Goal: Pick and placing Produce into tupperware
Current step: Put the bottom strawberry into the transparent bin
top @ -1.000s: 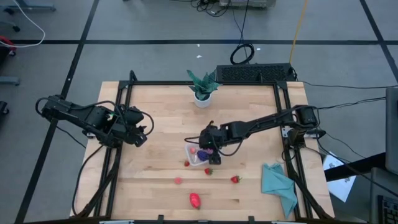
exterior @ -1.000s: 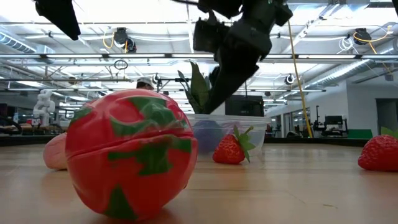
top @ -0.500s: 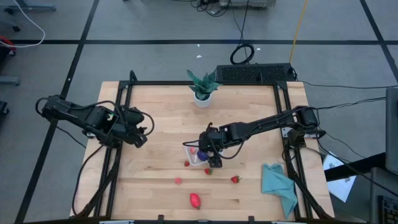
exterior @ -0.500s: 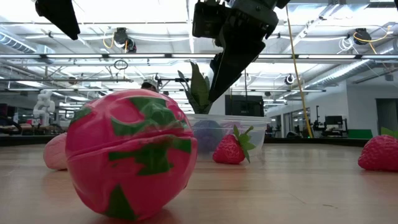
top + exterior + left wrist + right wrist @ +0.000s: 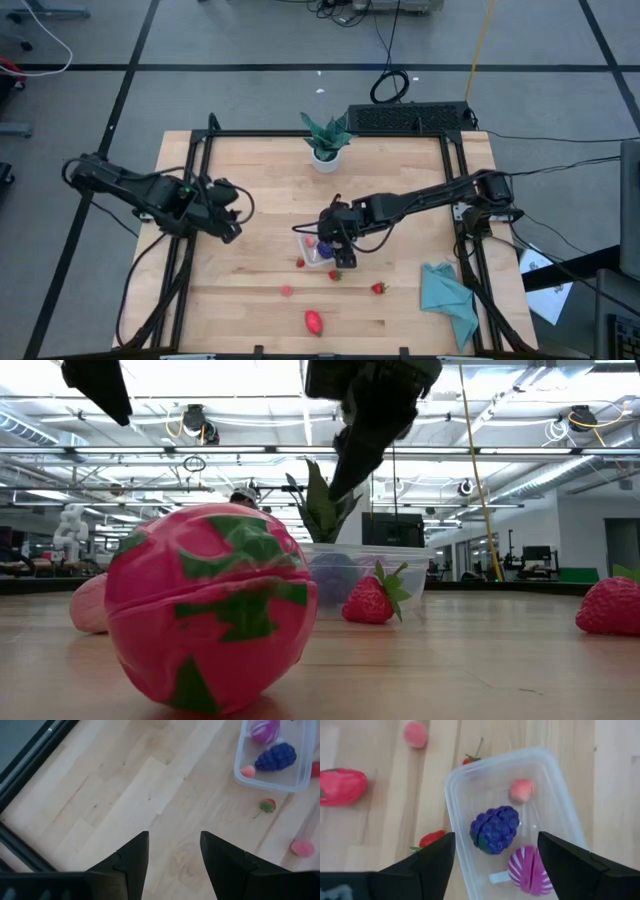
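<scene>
The tupperware (image 5: 512, 820) is a clear tub in the middle of the table (image 5: 318, 250). In it lie a purple grape bunch (image 5: 494, 829), a small peach-pink fruit (image 5: 521, 790) and a pink striped fruit (image 5: 530, 870). My right gripper (image 5: 495, 837) hovers open above the tub (image 5: 335, 235), touching nothing. Loose produce rests on the table: a small red stemmed fruit (image 5: 470, 759), a strawberry (image 5: 431, 838), a pink ball (image 5: 415, 734) and a big red-pink fruit (image 5: 314, 321). My left gripper (image 5: 174, 837) is open over bare wood on the table's left (image 5: 228, 225).
A second strawberry (image 5: 378, 288) lies right of the tub. A teal cloth (image 5: 448, 300) sits at the near right corner and a potted plant (image 5: 326, 140) at the far edge. Black frame rails (image 5: 190, 200) run along both table sides.
My right gripper has risen from just over the tub to higher above it. My left gripper has shifted slightly toward the table's right. The fruits and the tub have stayed where they were.
</scene>
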`<state>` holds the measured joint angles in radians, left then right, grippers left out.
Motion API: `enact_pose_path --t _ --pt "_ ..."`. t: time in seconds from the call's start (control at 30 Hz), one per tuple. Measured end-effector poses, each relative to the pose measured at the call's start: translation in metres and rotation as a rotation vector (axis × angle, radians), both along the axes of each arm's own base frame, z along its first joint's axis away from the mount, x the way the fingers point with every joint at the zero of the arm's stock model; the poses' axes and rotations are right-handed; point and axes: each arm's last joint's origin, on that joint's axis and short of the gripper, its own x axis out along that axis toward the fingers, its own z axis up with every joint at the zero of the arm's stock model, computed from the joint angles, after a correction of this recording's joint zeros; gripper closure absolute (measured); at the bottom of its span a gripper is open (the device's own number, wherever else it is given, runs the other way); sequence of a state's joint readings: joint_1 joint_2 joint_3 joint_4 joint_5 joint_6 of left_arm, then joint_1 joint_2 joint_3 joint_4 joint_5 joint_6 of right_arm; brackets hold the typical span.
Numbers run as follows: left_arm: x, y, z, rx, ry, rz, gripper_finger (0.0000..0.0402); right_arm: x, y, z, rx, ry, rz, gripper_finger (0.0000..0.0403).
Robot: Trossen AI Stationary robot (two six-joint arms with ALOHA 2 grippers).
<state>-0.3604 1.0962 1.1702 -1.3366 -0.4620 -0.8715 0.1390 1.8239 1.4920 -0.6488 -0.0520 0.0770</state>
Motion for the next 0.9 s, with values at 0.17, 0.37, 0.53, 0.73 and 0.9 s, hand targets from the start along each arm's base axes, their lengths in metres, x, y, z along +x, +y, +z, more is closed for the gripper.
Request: enact_pose_path --t 0.17,0.37,0.53,0.73,0.9 --pt "0.014 -0.015 -0.012 0.028 0.072 -0.051 0.0217 -0.008 -0.001 0.025 0.006 -0.049 0.003 0.0139" --pt "0.026 -0.031 -0.027 0.051 0.149 -0.101 0.0217 -0.039 -0.005 0.058 0.061 -0.017 -0.098 0.0140" --pt "0.030 -0.039 -0.034 0.063 0.180 -0.118 0.0218 -0.065 -0.001 0.070 0.114 0.098 -0.219 0.0140" --pt "0.031 -0.042 -0.035 0.053 0.168 -0.096 0.0218 -0.076 0.020 0.065 0.144 0.175 -0.263 0.0140" --pt "0.031 -0.044 -0.035 0.045 0.159 -0.095 0.0217 -0.084 0.037 0.048 0.152 0.230 -0.279 0.0140"
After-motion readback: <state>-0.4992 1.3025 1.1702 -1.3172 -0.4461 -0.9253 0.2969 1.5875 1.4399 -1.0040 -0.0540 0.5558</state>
